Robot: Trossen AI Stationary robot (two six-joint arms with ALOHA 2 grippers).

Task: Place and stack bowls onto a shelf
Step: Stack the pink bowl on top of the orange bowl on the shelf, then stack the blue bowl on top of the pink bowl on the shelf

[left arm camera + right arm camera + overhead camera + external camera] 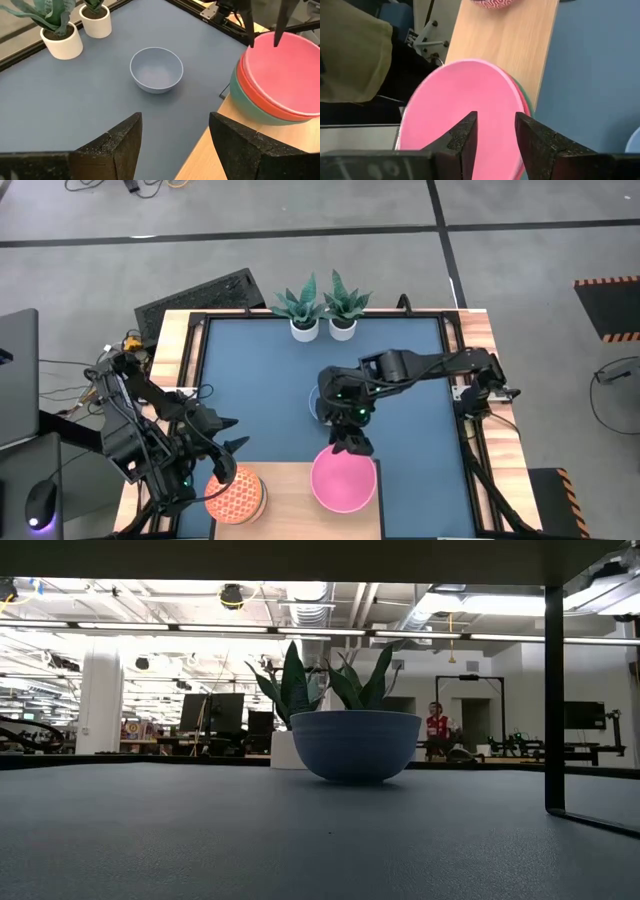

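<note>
A stack of plain bowls, pink on red on green [343, 478] [280, 80] [465, 105], sits on the right part of the pale wood shelf [290, 505], reaching over its far edge. My right gripper [350, 442] [495, 131] is open above the stack; its fingers [251, 37] stand over the pink bowl's inside, near its far rim. Orange-red patterned bowls [237, 495] sit on the shelf's left part. My left gripper [232, 434] [175, 140] is open beyond them. A light blue bowl [318, 402] [355, 745] [156, 69] stands upright on the blue tabletop.
Two white pots with green plants [322, 315] [75, 30] stand at the table's far edge. Wooden side rails [178, 345] border the table. In the low view a dark post [555, 690] rises at the right, and a person [436, 728] sits far off in the room.
</note>
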